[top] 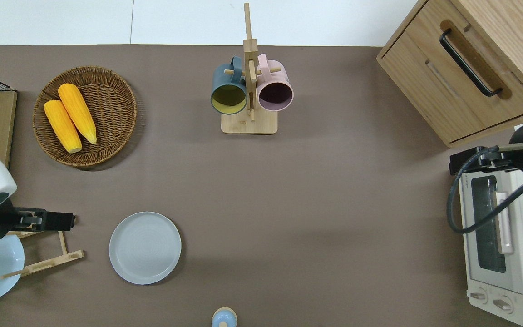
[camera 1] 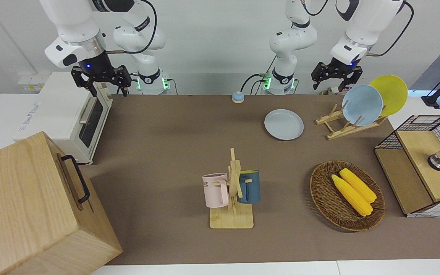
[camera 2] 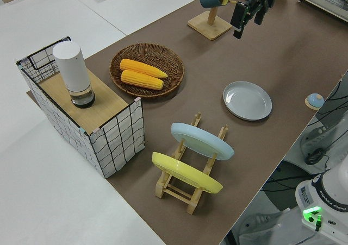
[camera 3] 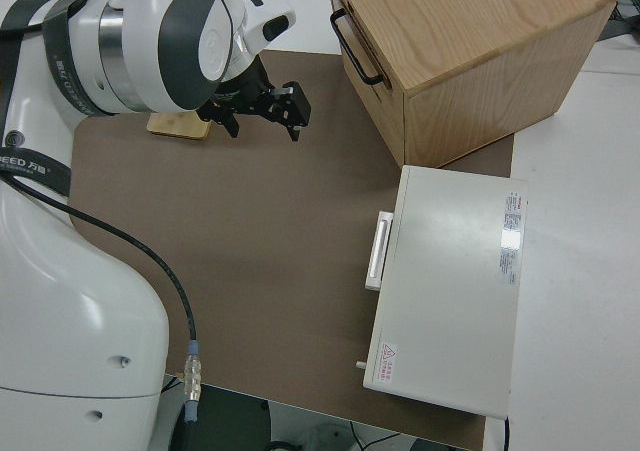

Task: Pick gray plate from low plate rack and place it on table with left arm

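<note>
The gray plate (camera 1: 283, 124) lies flat on the brown table (camera 1: 166, 133), beside the low plate rack (camera 1: 338, 128). It also shows in the overhead view (top: 145, 248) and the left side view (camera 2: 247, 100). The rack (top: 48, 261) holds a light blue plate (camera 1: 362, 105) and a yellow plate (camera 1: 392, 91), both leaning on its pegs. My left gripper (camera 1: 330, 87) is open and empty, up in the air over the rack's end toward the gray plate (top: 68, 220). My right arm is parked with its gripper (camera 1: 101, 82) open.
A wicker basket (camera 1: 346, 195) with two corn cobs lies farther from the robots than the rack. A mug stand (camera 1: 232, 191) holds a pink and a blue mug. A wire-sided box (camera 1: 420, 164), a toaster oven (camera 1: 71, 114), a wooden drawer cabinet (camera 1: 33, 206) and a small blue bell (camera 1: 237, 97) stand around the edges.
</note>
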Robot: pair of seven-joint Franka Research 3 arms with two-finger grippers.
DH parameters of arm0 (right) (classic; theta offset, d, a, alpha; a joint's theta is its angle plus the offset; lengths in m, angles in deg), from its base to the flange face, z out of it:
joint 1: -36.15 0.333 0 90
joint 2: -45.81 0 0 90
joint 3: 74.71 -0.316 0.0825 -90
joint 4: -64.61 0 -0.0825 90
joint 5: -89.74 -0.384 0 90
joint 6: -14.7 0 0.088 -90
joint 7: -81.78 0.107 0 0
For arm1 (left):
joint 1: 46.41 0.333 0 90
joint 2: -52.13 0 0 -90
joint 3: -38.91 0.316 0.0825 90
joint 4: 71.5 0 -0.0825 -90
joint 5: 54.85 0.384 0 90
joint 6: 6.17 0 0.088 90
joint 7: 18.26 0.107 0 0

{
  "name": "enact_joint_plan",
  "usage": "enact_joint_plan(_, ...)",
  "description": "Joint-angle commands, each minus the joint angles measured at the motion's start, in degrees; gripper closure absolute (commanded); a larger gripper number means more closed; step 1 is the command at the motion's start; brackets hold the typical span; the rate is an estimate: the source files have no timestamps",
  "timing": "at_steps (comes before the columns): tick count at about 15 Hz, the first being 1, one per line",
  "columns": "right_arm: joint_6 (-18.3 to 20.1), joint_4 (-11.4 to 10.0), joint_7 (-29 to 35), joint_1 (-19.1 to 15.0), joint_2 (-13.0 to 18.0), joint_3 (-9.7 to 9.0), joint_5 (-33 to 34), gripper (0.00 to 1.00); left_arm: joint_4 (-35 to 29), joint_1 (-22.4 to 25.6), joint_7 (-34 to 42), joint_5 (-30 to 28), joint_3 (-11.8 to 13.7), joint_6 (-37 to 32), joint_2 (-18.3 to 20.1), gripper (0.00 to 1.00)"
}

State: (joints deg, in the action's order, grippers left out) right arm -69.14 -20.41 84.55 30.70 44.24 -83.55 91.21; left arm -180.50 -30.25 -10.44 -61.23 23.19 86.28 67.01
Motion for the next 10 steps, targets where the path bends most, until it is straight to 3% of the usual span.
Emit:
enact_joint_plan(1,0.34,0.29,0.22,0.26,-0.11,0.22,-0.16,0.017,0.72,0.27,-0.78,1.20,-0.27,-0.25,0.24,0.00)
enact_joint_plan(4,0.34,0.29,0.22,0.26,-0.11,0.22,-0.16,0.017,0.63,-0.86,-0.87,1.20,0.69,-0.16,0.24,0.00)
enact_joint_plan(5,0.34,0.29,0.22,0.26,-0.11,0.22,-0.16,0.017,0.63,-2.87,-0.87,1.20,1.91,-0.07,0.15,0.00)
enact_joint_plan(7,0.34,0.29,0.22,0.26,-0.11,0.22,-0.16,0.017,0.63,-7.88,-0.78,1.90,7.70,0.37,-0.20,0.00)
enact_joint_plan(10,0.34,0.29,0.22,0.26,-0.11,0.22,-0.16,0.017,0.63,-10.27,-0.87,2.16,9.21,1.60,-0.90,0.00)
